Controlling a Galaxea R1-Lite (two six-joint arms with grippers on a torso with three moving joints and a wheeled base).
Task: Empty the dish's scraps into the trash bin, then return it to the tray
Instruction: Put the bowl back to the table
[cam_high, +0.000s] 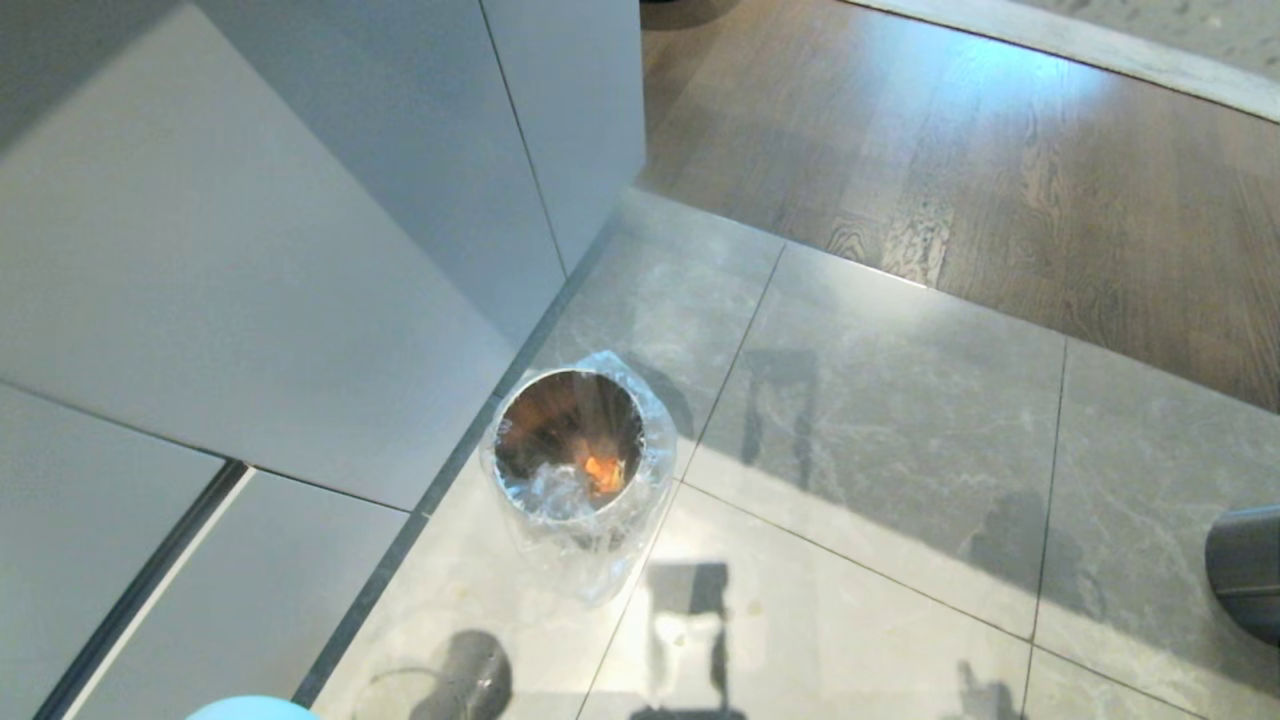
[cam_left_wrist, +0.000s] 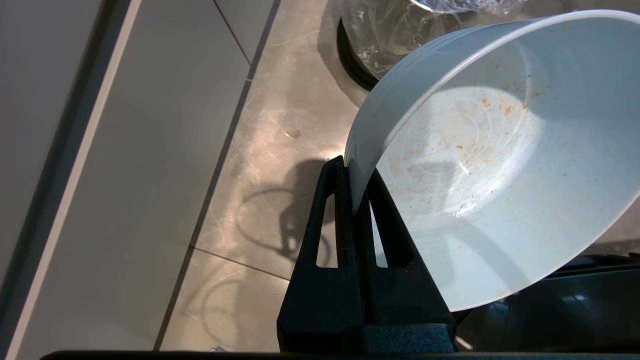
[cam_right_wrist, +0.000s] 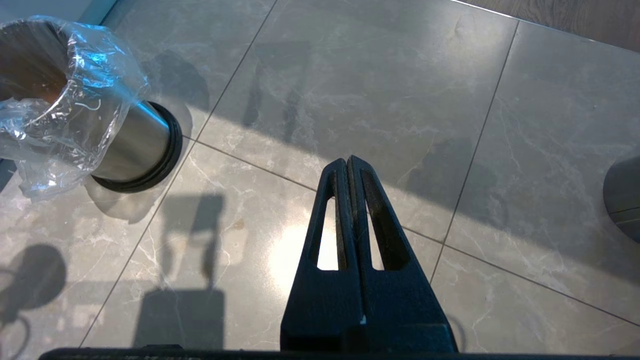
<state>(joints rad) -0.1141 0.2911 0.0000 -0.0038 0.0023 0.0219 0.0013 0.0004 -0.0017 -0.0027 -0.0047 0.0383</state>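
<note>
The dish (cam_left_wrist: 480, 165), tilted and emptied to a few orange smears, sits near the bin (cam_high: 575, 450); we judge it light, stiff and slippery, so the thin rim is the right place to hold. Our left gripper (cam_left_wrist: 356, 172) pinches that rim. The right gripper (cam_right_wrist: 348, 165) hangs over the floor (cam_right_wrist: 400, 100), closed on nothing.

Grey marble-look floor tiles (cam_high: 880, 440) are laid right up to a dark wood plank floor (cam_high: 1000, 180). Pale grey cabinet panels (cam_high: 250, 250) are seen alongside. Strong light, probably sunlight, is thrown across the tiles in bright patches.
</note>
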